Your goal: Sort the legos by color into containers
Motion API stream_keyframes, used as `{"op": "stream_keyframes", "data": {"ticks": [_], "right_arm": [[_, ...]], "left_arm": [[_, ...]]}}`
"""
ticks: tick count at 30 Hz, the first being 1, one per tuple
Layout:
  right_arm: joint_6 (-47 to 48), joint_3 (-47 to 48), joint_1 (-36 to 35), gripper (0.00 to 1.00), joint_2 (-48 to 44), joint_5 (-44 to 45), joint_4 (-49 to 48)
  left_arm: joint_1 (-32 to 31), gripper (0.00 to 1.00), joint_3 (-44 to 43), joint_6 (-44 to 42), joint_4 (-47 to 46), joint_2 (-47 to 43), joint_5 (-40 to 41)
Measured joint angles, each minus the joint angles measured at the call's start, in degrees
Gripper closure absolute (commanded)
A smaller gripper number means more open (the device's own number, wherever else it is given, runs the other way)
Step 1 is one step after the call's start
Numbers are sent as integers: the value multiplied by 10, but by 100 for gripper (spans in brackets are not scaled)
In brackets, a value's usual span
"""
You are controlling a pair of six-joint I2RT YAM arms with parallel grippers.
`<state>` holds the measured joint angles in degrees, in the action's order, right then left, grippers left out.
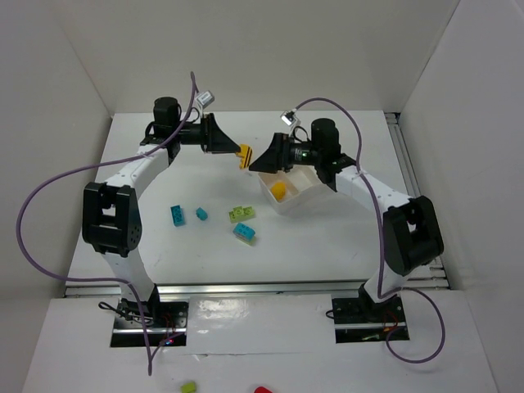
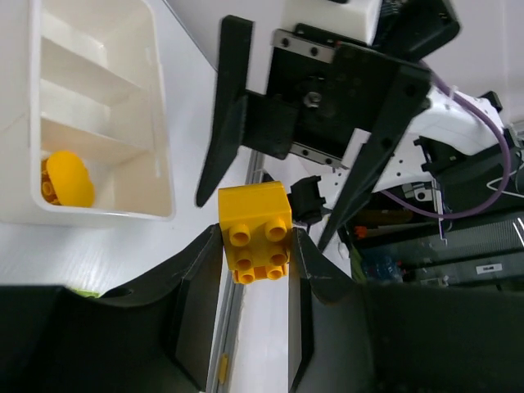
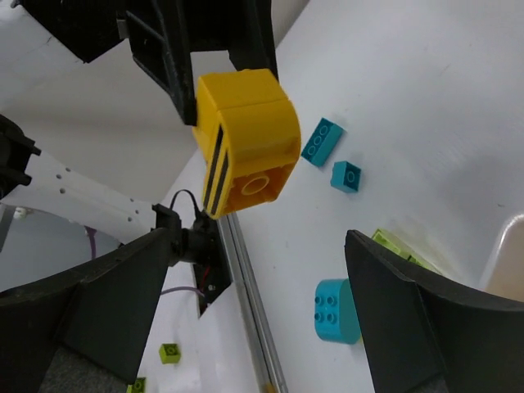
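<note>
1. The left end effector (image 2: 254,241) is clamped on a yellow brick (image 3: 246,135) with black stripes. It holds the brick in the air between the two arms, just off the corner of the white tray (image 1: 307,196) and not over it.
2. The right end effector (image 3: 258,246) faces the brick with its fingers spread wide on either side, touching nothing. It looks to me like a hand-over about to happen.
3. The main risk is timing. If the left one lets go before the right one has closed, the brick drops to the surface (image 1: 327,246) and may bounce away.
4. The pinch looks shallow, with much of the brick jutting past the left fingertips. A nudge from an incoming finger could twist it or knock it loose.
5. The two sets of fingers are crowded together. If the right pair closes on the faces the left pair already covers, they could clash.
6. A rounded yellow piece (image 1: 278,190) sits in an end compartment of the tray. A release now would put the brick on the surface beside the tray.
7. Cyan bricks (image 1: 178,214) and a lime green one (image 1: 241,213) lie on the surface, some of them close to the tray. A dropped brick could scatter them.
</note>
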<state>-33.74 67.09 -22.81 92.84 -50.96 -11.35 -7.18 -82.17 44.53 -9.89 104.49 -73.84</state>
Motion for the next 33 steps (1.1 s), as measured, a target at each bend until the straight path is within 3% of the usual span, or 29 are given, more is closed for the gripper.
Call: {"op": "stream_keyframes", "data": {"ticks": [8, 14, 19, 22, 24, 28, 33], "right_arm": [[-81, 0, 2, 23, 57, -52, -120], [-190, -13, 2, 25, 78, -78, -275], [-238, -15, 0, 48, 91, -87, -341], [-249, -16, -2, 54, 100, -89, -349], [-254, -16, -2, 54, 103, -91, -351], [-258, -16, -2, 45, 103, -95, -355], [-261, -15, -5, 45, 105, -99, -358]], "left_arm": [[0, 100, 1, 23, -28, 0, -22], [0, 100, 1, 21, -30, 0, -29], [0, 100, 1, 22, -26, -2, -38], [0, 100, 1, 22, -26, -4, -45], [0, 100, 1, 22, -26, -5, -47], [0, 100, 1, 23, -26, -5, -47], [0, 100, 1, 23, -30, -5, -44]]}}
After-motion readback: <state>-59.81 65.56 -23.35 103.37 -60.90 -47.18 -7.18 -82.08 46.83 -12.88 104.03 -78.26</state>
